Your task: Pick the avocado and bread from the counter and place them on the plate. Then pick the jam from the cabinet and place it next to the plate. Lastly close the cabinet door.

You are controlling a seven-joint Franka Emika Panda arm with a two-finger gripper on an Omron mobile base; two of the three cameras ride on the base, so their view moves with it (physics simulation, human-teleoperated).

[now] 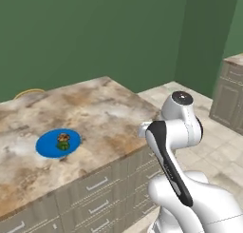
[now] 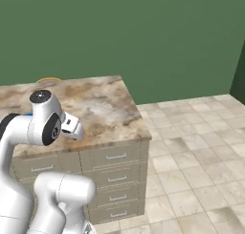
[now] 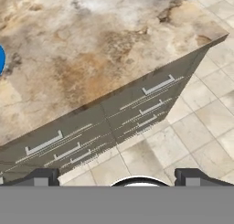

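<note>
Gripper [image 3: 117,179] spread and empty over the bench [image 3: 82,58] edge, plate [image 1: 58,143] with avocado [image 1: 62,142] off at its 9 o'clock.

counter: the counter [image 1: 95,108] runs from the left edge to the middle of the left base view; in the right base view it sits in the left half [image 2: 100,104]; in the hand view it takes the upper left [image 3: 91,49]
plate: the plate [image 1: 58,143] lies on the counter, left of centre in the left base view; its rim shows at the left edge of the hand view [image 3: 1,58]
avocado and bread: both rest on the plate, touching, the avocado [image 1: 62,145] just below the bread [image 1: 63,137]
drawers: the drawers [image 1: 97,199] stand under the counter's front edge
floor: the floor [image 2: 201,152] lies right of the counter
wall: the wall [image 1: 95,32] stands behind the counter
</note>
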